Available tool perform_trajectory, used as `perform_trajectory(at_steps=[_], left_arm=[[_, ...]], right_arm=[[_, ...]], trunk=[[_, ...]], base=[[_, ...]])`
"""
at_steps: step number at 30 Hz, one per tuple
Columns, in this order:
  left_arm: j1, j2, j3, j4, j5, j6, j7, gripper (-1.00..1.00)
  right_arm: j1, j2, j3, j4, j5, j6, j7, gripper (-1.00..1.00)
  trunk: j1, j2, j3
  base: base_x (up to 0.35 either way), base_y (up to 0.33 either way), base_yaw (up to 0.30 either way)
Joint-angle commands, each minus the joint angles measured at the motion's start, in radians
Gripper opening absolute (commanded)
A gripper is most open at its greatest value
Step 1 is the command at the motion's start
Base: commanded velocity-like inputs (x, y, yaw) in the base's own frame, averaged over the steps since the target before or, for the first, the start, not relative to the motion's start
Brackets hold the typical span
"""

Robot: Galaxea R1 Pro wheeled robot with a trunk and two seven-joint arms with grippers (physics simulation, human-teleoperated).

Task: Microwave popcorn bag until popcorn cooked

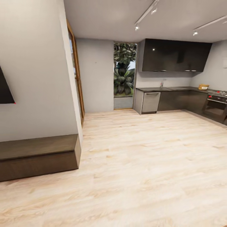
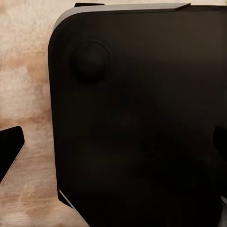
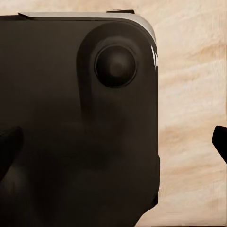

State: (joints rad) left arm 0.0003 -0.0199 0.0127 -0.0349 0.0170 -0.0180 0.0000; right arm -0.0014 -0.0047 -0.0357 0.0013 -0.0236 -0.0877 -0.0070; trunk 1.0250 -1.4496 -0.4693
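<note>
Popcorn bag not in sight, robot en route to kitchen

Popcorn bag and microwave could not be made out; the tabletop (image 1: 176,89) ran along the far wall under dark cabinets (image 1: 175,55), with a small yellowish item (image 1: 203,86) near its right end, too small to identify. Step in hand, judged: approach. Next move called for driving across the wood floor (image 1: 142,164) toward that tabletop. Both wrist views faced the robot's dark base (image 2: 142,123); pincer states could not be told. No readable writing.

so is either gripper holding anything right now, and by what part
Nothing is held, as far as the wrist views show: each looks down past dark fingertips set wide apart over the robot's black base and the wood floor, with nothing between them.
</note>
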Motion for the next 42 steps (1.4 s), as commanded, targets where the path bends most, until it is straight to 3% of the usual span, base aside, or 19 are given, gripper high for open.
perform_trajectory(at_steps=[1,18,42], left_arm=[[0.0,0.0,0.001,0.0,0.002,-0.002,0.0,1.0],[0.0,0.0,-0.001,0.001,0.002,0.003,0.0,1.0],[0.0,-0.003,-0.004,0.0,0.006,0.016,0.0,1.0]], right_arm=[[0.0,0.0,-0.003,0.0,-0.002,-0.004,-0.001,1.0],[0.0,0.0,-0.003,0.0,-0.002,-0.004,-0.001,1.0],[0.0,-0.001,-0.001,0.0,0.004,-0.004,-0.002,1.0]], trunk=[[0.0,0.0,-0.001],[0.0,0.0,-0.001],[0.0,0.0,-0.001]], base=[[0.0,0.0,-0.289],[0.025,0.0,-0.285],[0.316,0.0,-0.011]])
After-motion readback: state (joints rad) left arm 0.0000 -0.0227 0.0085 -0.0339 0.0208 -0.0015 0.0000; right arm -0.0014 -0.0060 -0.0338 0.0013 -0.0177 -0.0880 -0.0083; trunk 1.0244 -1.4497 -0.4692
